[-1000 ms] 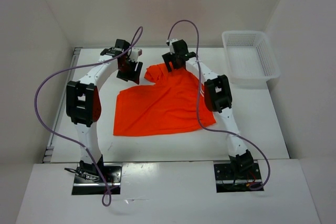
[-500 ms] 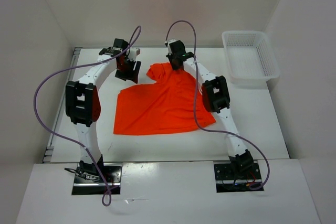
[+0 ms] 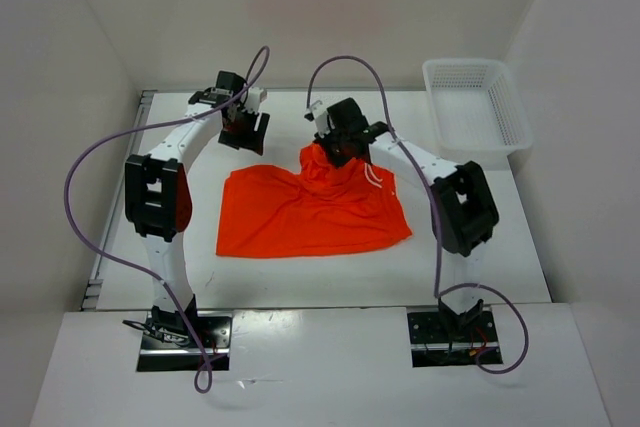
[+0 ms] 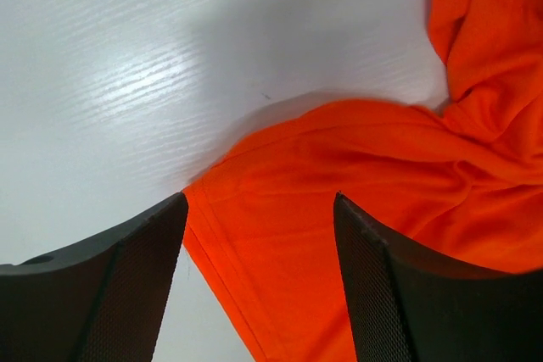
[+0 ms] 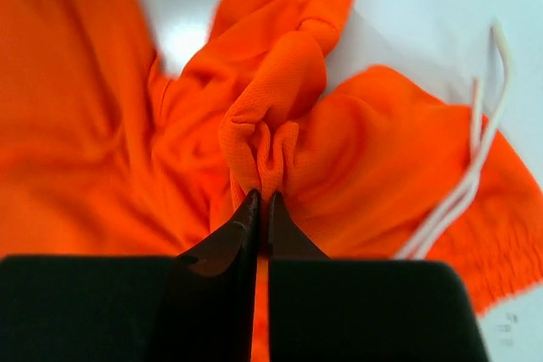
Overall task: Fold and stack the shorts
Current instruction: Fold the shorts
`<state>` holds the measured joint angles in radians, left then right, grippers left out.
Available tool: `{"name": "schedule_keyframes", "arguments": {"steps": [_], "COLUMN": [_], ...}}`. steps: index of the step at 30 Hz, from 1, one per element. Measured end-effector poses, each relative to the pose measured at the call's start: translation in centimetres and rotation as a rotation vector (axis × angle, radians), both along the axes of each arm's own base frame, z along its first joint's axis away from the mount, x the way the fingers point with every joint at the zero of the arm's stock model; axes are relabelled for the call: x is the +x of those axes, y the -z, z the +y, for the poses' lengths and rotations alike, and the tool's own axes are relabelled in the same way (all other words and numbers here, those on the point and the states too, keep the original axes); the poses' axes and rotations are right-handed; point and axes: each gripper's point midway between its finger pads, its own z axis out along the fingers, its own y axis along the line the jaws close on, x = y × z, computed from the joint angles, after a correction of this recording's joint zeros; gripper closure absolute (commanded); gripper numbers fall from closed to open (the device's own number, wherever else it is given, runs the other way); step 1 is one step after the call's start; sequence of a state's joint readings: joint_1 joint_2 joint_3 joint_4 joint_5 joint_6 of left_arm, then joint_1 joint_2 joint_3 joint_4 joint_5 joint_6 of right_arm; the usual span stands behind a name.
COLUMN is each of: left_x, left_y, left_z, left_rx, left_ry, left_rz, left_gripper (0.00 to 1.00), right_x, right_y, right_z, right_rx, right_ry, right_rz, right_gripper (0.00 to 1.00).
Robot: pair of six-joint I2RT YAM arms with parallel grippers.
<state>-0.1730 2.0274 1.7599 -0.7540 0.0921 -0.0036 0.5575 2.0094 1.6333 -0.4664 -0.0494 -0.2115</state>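
The orange shorts lie spread on the white table, their far edge bunched up under my right gripper. That gripper is shut on a pinched fold of the shorts, and the white drawstring trails to its right. My left gripper hovers open over the far left corner of the shorts. In its wrist view the fabric's hemmed corner lies between the spread fingers, below them and not gripped.
A white mesh basket stands at the back right of the table. White walls close in the table at the back and both sides. Purple cables loop off both arms.
My right gripper shut on the far edge of the shorts and pulled it toward the near side, bunching the cloth. The left gripper shifted slightly and stayed open.
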Motion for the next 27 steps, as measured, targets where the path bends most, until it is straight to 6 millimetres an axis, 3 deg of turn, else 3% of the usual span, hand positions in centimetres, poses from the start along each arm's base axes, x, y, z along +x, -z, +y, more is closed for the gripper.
{"name": "schedule_keyframes", "arguments": {"steps": [2, 5, 10, 13, 14, 15, 16, 19, 24, 27], "left_x": [0.5, 1.4, 1.7, 1.0, 0.8, 0.6, 0.5, 1.4, 2.1, 2.1], "left_y": [-0.8, -2.1, -1.4, -0.4, -0.2, 0.1, 0.3, 0.6, 1.4, 2.6], "left_z": [-0.4, -1.2, -3.4, -5.3, -6.0, -6.7, -7.5, -10.4, -15.3, -17.5], "left_rx": [-0.019, -0.053, -0.075, -0.077, -0.077, -0.075, -0.075, -0.084, -0.121, -0.128], "left_ry": [0.008, 0.026, 0.073, 0.112, 0.128, 0.142, 0.159, 0.209, 0.298, 0.336], "left_rz": [-0.020, -0.056, -0.049, -0.021, -0.015, -0.006, 0.000, -0.015, -0.032, -0.021], "left_gripper": [0.23, 0.23, 0.23, 0.23, 0.22, 0.22, 0.22, 0.19, 0.14, 0.14], "right_x": [-2.5, -6.8, -12.1, -14.4, -14.9, -15.2, -15.4, -15.2, -14.6, -13.3], "right_y": [-0.5, -0.4, 2.6, 5.0, 5.4, 5.6, 5.3, 2.9, -5.1, -8.3], "right_z": [-0.6, -0.8, 0.5, -0.9, -1.4, -1.7, -1.8, -1.5, -1.1, -1.8], "right_rx": [0.003, -0.010, -0.048, -0.108, -0.123, -0.132, -0.136, -0.097, 0.069, 0.160], "right_ry": [-0.054, -0.157, -0.338, -0.411, -0.422, -0.433, -0.441, -0.452, -0.393, -0.310], "right_rz": [-0.020, -0.024, 0.033, 0.077, 0.087, 0.092, 0.086, 0.026, -0.135, -0.193], "right_gripper": [0.97, 0.83, 0.69, 0.51, 0.42, 0.26, 0.21, 0.12, 0.12, 0.19]}}
